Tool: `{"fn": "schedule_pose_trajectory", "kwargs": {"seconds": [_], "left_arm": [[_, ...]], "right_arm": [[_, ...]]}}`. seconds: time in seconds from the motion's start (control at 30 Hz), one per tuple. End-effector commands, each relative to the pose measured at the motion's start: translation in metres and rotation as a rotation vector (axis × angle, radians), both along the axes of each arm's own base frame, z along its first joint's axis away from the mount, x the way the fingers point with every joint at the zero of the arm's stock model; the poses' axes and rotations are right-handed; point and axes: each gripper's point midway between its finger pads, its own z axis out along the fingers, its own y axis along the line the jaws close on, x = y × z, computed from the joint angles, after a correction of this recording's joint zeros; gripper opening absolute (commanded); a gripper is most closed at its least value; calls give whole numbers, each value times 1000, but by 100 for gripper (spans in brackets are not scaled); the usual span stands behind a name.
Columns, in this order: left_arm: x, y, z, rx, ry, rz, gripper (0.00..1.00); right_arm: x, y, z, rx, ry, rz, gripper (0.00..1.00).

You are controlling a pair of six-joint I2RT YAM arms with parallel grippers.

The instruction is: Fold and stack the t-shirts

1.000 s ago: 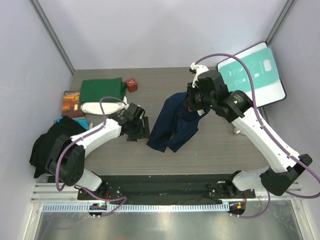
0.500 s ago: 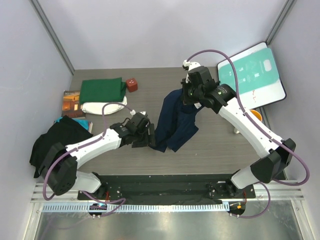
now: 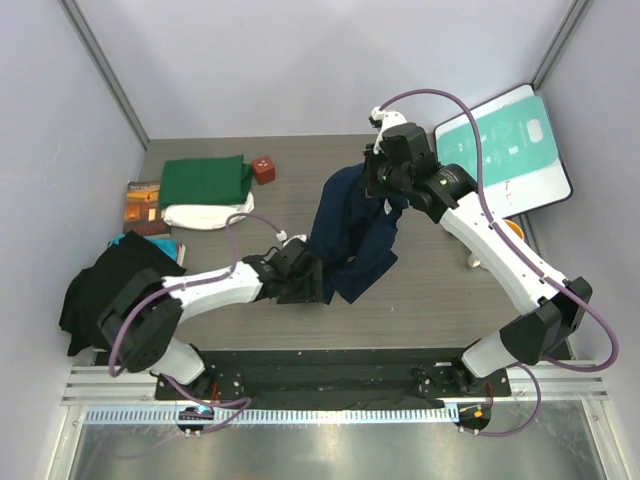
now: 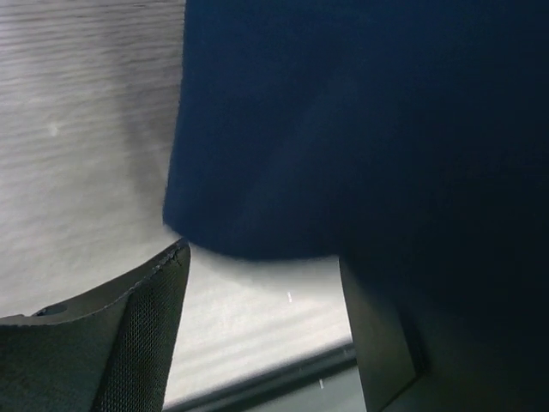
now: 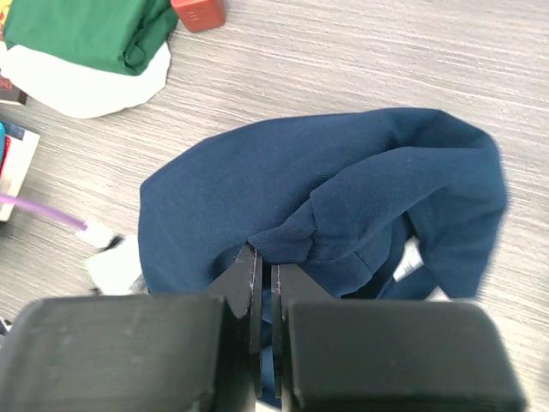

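The navy t-shirt (image 3: 350,235) hung bunched over the middle of the bench (image 3: 440,290); a ridge of its upper fold was pinched in the right end effector (image 3: 374,186), whose jaws were closed tight on the cloth; its long axis ran from that far pinch down toward the near left, the lower end trailing at the bench; the left end effector (image 3: 310,283) lay low just beside that lower edge, jaws standing wide with nothing between them; in the wrist view the hem hung just ahead of its fingertips, and whether it touched them could not be told; the left arm was plainly the nearer for taking the hem; the green t-shirt (image 3: 205,180) lay folded at the far left, the cream-white t-shirt (image 3: 205,214) just beside it.
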Motion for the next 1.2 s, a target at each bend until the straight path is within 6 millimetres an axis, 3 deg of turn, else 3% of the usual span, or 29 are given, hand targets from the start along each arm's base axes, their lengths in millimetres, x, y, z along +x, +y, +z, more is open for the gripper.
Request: {"fn": "schedule_pose_trajectory", "kwargs": {"seconds": [0.0, 0.3, 0.43, 0.5, 0.63, 0.73, 0.77, 0.97, 1.17], "left_arm": [[27, -20, -16, 16, -40, 48, 70], [40, -29, -36, 48, -52, 73, 69], [40, -30, -39, 65, -55, 73, 62], [40, -29, -40, 72, -59, 73, 48], [35, -27, -46, 87, -49, 58, 34], [33, -28, -48, 90, -45, 45, 3], [32, -28, -49, 94, -43, 43, 0], [32, -15, -44, 123, -69, 73, 0], [40, 11, -20, 188, -158, 138, 0]], "right_arm": [[10, 9, 49, 95, -129, 6, 1], [4, 5, 58, 101, -152, 17, 1], [2, 3, 58, 98, -153, 17, 1], [1, 3, 56, 93, -152, 20, 1], [1, -2, 55, 89, -149, 10, 1], [0, -3, 55, 88, -150, 9, 1], [1, -4, 55, 85, -151, 5, 1], [-1, -11, 54, 73, -152, -8, 1], [-5, -26, 62, 66, -175, -51, 1]]}}
